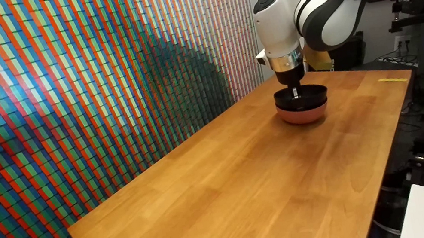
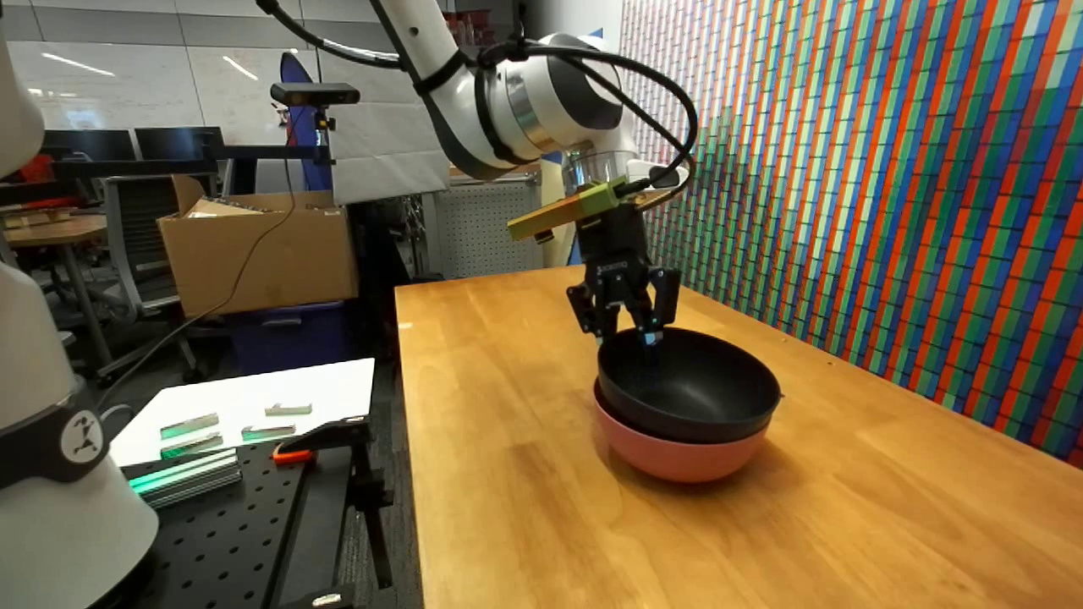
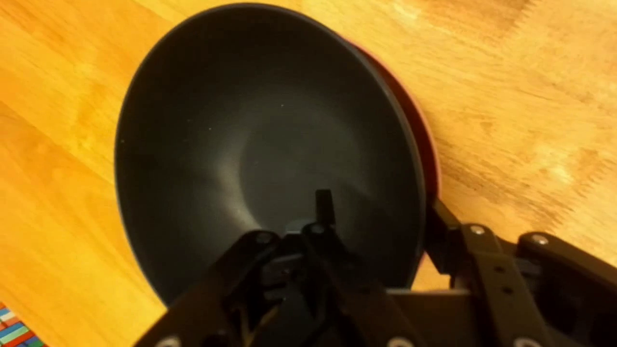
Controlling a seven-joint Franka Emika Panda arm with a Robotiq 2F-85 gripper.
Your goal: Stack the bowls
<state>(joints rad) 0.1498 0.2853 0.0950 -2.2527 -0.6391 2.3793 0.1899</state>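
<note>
Counter (image 1: 227, 203), wooden, one: a long edge runs beside a multicoloured patterned wall (image 1: 71, 87). Yellow strip (image 1: 392, 80), one: near the corner where a short edge meets the long edge away from the wall. Salmon-red bowl (image 2: 684, 461), one: upright on the counter toward that short edge, between the two long edges and apart from both. Black bowl (image 2: 698, 381), one: seated in the salmon-red bowl, a little off-centre, a crescent of red rim showing on one side in the wrist view. Gripper (image 2: 626, 337), black, one: released, its two fingers spread astride the black bowl's rim, one within, one outside; whether the outer one touches, I cannot tell from here. Arm (image 1: 276, 24), white and black, one: extending over the long edge away from the wall. White board (image 2: 296, 385), one, bearing metal bars (image 2: 190, 425): beyond that long edge. Cardboard box (image 2: 262, 262), one: above a blue bin (image 2: 292, 338), behind the board in an exterior view.
</note>
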